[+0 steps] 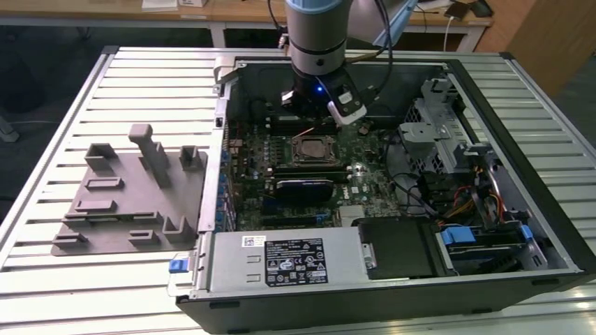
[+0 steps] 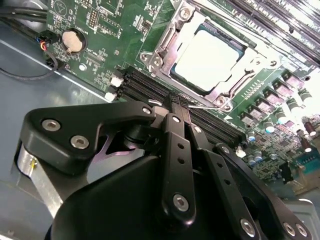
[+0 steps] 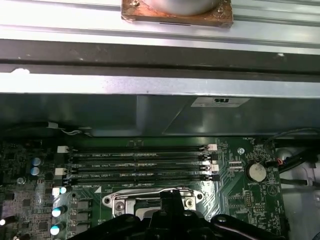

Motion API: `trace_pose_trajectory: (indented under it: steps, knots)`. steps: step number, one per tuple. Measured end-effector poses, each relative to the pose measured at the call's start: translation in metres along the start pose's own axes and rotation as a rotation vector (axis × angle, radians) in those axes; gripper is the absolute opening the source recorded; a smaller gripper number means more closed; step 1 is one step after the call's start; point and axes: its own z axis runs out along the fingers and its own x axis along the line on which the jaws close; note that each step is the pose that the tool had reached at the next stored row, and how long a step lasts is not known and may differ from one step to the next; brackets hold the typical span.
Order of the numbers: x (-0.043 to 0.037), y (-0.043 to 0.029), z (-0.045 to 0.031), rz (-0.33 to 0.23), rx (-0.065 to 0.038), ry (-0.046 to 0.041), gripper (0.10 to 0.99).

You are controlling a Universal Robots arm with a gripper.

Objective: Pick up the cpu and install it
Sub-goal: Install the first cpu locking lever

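The cpu (image 2: pixel 207 57) lies flat inside the metal-framed socket (image 2: pixel 165 37) on the green motherboard, its silver top facing up. In the exterior view the cpu (image 1: pixel 308 148) sits in the middle of the board inside the open computer case. My gripper (image 2: pixel 176 102) hovers just beside the socket, over the black memory slots (image 2: pixel 150 90). Its fingers are shut together with nothing between them. In the first wrist view the gripper (image 3: pixel 170 202) covers part of the socket's frame (image 3: pixel 112 202). In the exterior view the arm's wrist (image 1: pixel 322 91) stands above the board, behind the socket.
The case walls (image 1: pixel 223 139) surround the board. A drive cage (image 1: pixel 437 139) and cables sit at the exterior view's right, and a power supply (image 1: pixel 279 262) lies in front. A grey fixture plate (image 1: pixel 130 202) lies on the slatted table outside the case. A coin battery (image 3: pixel 256 171) sits on the board.
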Motion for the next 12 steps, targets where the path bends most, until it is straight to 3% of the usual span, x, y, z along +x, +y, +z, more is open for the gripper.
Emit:
trace_pose_trajectory:
  steps: [6, 12]
  knots:
    - [0.0003, 0.0023, 0.0023, 0.005, 0.005, -0.0016, 0.106]
    - [0.0009, 0.0052, 0.0064, 0.012, 0.019, -0.0039, 0.106]
